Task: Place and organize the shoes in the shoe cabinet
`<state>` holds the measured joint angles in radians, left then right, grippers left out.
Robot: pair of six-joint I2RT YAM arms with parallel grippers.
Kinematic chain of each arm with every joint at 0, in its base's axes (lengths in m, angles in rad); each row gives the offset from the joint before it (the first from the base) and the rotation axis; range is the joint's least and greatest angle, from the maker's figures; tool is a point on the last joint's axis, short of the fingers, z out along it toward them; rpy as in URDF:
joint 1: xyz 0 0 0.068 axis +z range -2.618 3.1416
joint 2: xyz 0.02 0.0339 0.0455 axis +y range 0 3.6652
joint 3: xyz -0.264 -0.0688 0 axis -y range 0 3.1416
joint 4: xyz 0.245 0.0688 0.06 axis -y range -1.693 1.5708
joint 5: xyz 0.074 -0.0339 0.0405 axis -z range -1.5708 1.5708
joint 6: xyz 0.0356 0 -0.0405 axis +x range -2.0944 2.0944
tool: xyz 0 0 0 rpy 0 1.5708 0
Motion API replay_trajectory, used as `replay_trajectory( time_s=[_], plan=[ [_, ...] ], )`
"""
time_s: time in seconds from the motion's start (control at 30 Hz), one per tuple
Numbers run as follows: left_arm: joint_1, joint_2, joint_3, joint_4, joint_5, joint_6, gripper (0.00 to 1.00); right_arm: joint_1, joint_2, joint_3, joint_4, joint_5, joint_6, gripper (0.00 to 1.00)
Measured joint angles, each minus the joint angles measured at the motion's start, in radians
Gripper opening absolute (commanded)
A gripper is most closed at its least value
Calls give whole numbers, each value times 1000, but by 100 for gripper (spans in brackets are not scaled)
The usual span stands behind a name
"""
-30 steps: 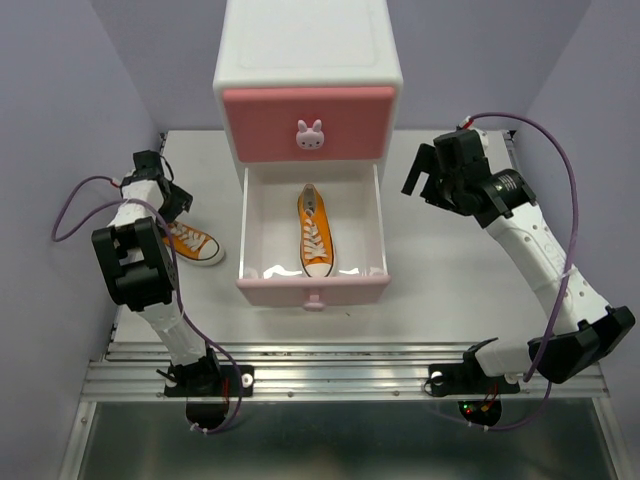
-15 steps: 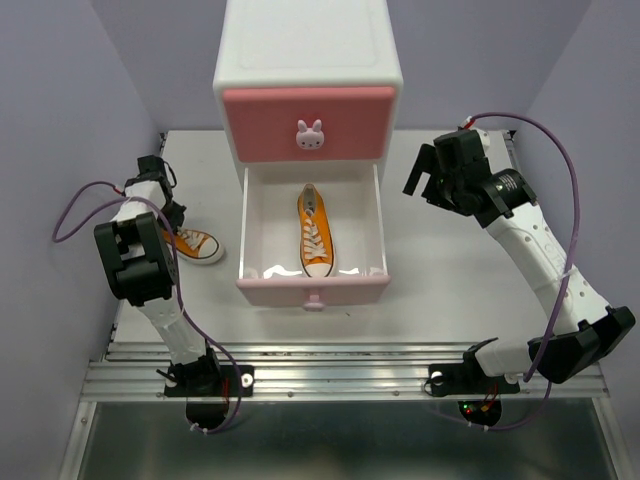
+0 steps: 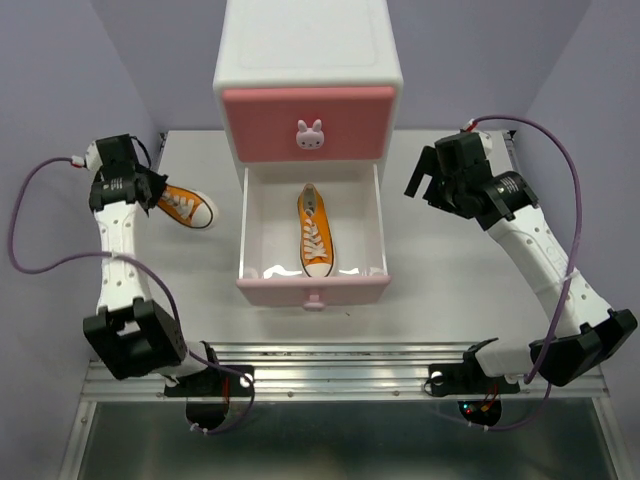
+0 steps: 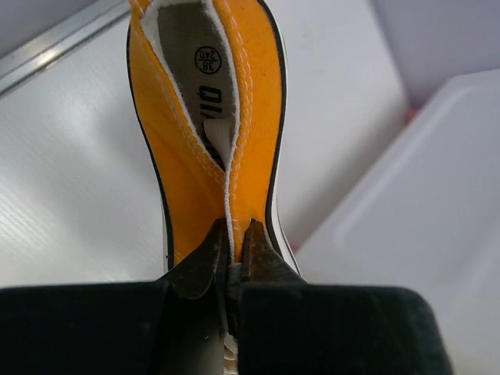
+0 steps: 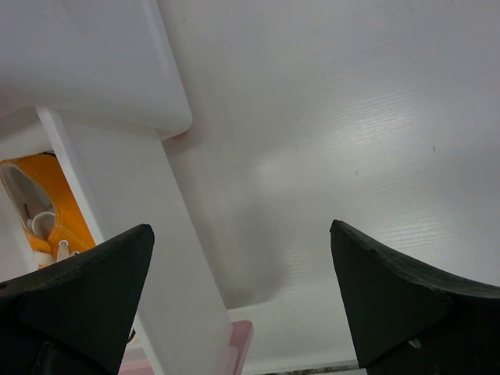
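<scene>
The shoe cabinet (image 3: 308,60) is a white box at the back middle, its salmon-pink upper drawer (image 3: 308,122) closed. The pale pink lower drawer (image 3: 313,290) is pulled out, and one orange shoe (image 3: 315,230) lies lengthwise in it. My left gripper (image 3: 152,192) is shut on the middle of a second orange shoe (image 3: 187,208), left of the cabinet. In the left wrist view my left gripper (image 4: 233,234) pinches that shoe's (image 4: 211,133) canvas edge. My right gripper (image 3: 422,192) hangs open to the right of the drawer, with nothing between its fingers (image 5: 241,228).
The open drawer's white side wall (image 5: 133,195) stands just left of my right gripper, with the shoe inside (image 5: 43,203) showing past it. The lilac walls close in on both sides. A metal rail (image 3: 340,365) runs along the near table edge.
My left gripper has shut on the orange shoe on the table and moved it back and to the left. The right arm has not moved.
</scene>
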<state>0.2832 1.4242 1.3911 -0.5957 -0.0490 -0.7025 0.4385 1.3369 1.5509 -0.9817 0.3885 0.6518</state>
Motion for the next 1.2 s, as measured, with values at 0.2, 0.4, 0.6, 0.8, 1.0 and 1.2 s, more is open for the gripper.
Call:
replay_trajectory(
  time_s=[0.2,0.4,0.6,0.8,1.0,1.2],
  plan=[
    [-10,-228,54,-11,74,2,0,0,-25,-24,7,0,-1,100],
    [-238,-282,88,-20,97,34,0,0,-29,-29,11,0,-9,100],
    [-443,-338,32,-15,97,0,0,0,-29,-30,17,-1,-39,100],
    [-598,-393,8,-10,33,-13,0,0,-29,-30,22,-5,-80,100],
    [-728,-359,-20,33,-44,-13,0,0,-29,-30,22,-13,-94,100],
    [-789,-328,-73,94,-118,-11,0,0,-36,-35,21,-18,-98,100]
  ],
)
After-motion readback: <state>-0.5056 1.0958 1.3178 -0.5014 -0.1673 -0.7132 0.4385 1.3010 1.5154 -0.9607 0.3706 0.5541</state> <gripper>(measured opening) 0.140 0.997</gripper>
